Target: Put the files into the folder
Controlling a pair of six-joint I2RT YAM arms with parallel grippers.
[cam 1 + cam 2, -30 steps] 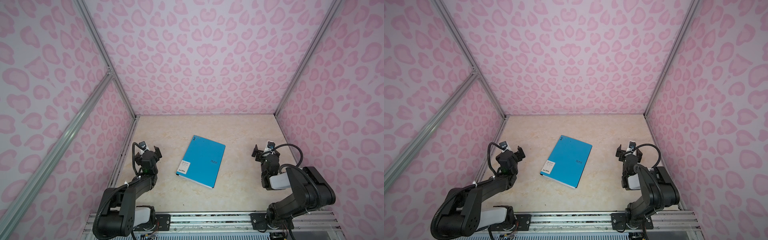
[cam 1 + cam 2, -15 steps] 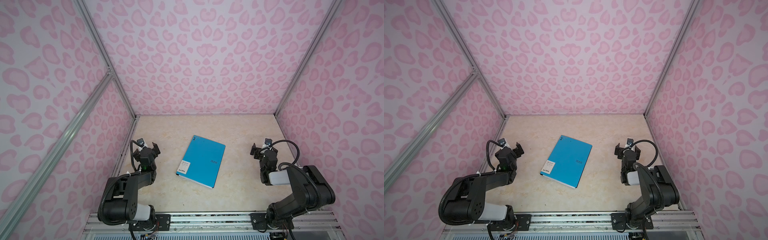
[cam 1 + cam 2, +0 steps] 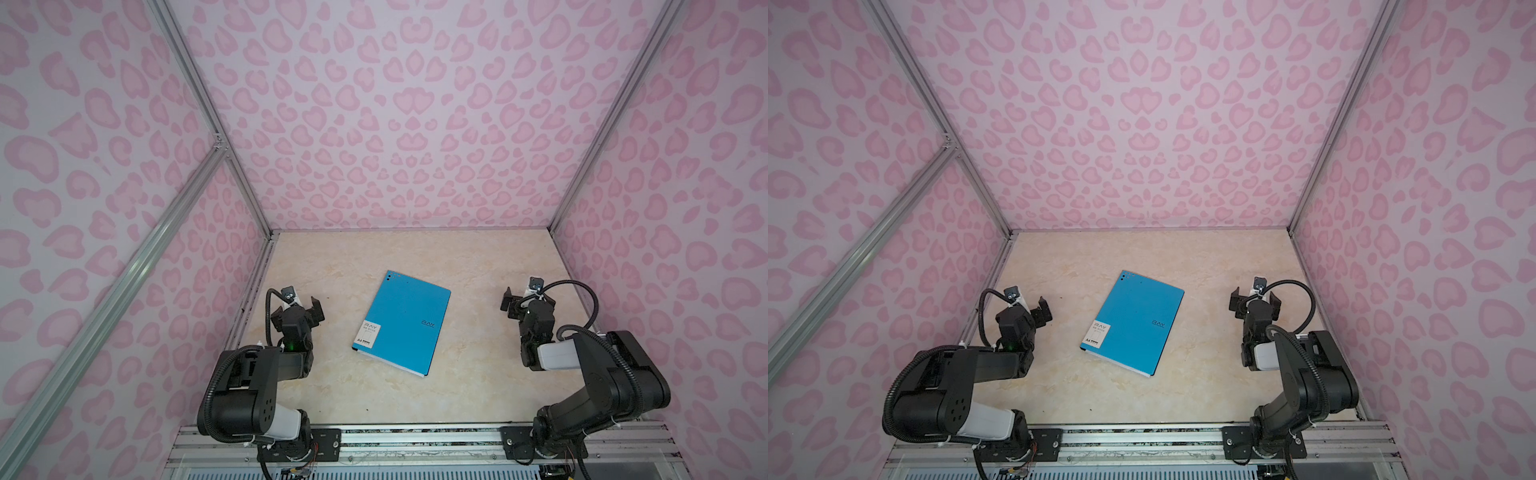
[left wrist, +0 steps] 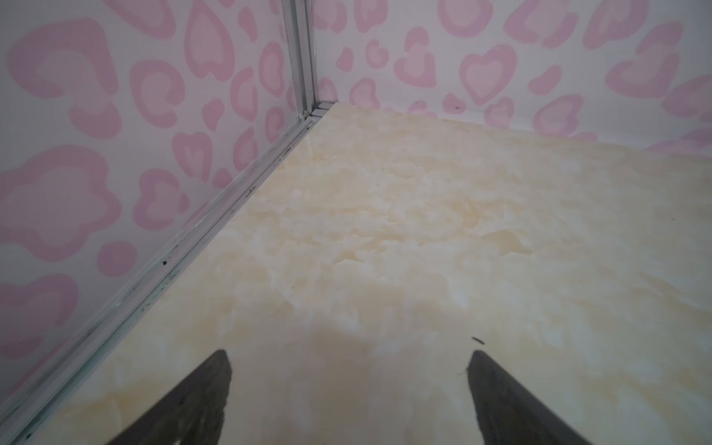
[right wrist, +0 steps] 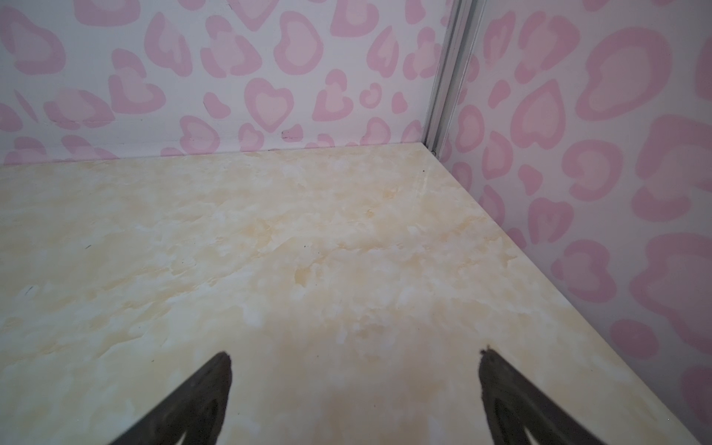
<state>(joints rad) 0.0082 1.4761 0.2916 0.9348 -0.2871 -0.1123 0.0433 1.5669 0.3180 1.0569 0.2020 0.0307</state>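
The blue folder point(image 3: 405, 328) point(image 3: 1136, 326) lies closed and flat in the middle of the table, askew, its white corner label toward the front left. A thin white edge runs along its near side. The files do not show as loose sheets in any view. My left gripper point(image 3: 303, 309) point(image 3: 1034, 309) hovers low to the left of the folder, apart from it, open and empty. In the left wrist view the left gripper point(image 4: 348, 358) has only bare table between its fingers. My right gripper point(image 3: 528, 301) point(image 3: 1254, 300) stands open to the folder's right, and the right wrist view shows it point(image 5: 354, 358) empty too.
The beige marbled table point(image 3: 374, 257) is boxed in by pink heart-patterned walls point(image 3: 395, 124) on three sides, with aluminium posts point(image 3: 590, 158) at the corners. Both arm bases sit on the metal rail point(image 3: 415, 440) along the front edge.
The left arm has lowered a little and the right arm has shifted slightly. Both grippers stay open. The folder has not moved.
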